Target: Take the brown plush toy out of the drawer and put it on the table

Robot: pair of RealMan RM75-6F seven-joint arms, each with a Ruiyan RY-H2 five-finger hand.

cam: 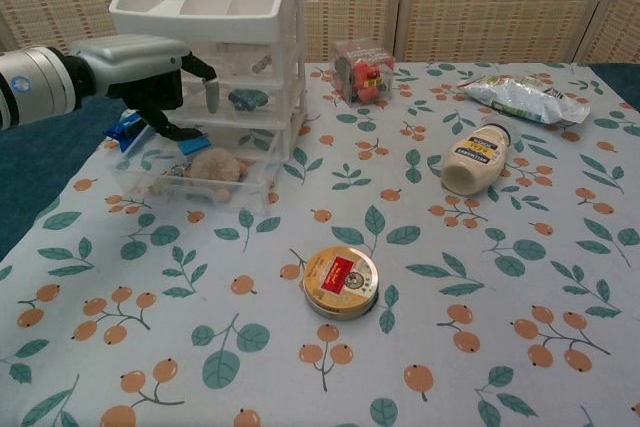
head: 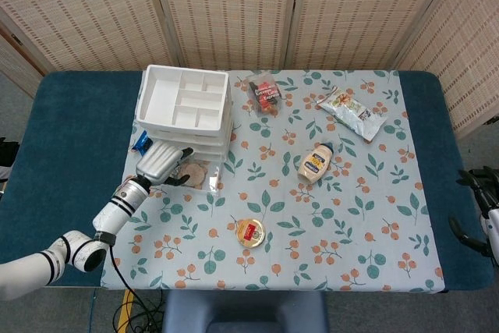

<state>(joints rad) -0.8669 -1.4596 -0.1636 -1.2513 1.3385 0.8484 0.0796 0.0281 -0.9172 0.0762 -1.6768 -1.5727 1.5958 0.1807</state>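
The brown plush toy lies in the pulled-out clear bottom drawer of the white drawer unit. My left hand hovers above the drawer's left part, up by the middle drawers. Its fingers are apart and curved downward, holding nothing and not touching the toy. A small blue item lies in the drawer behind the toy. My right hand shows only at the far right edge in the head view, off the table, with its fingers apart and nothing in them.
A round tin lies in front of centre. A mayonnaise bottle lies on its side to the right, with a snack bag behind it. A clear box of red items stands beside the drawer unit. A blue packet lies left of the unit.
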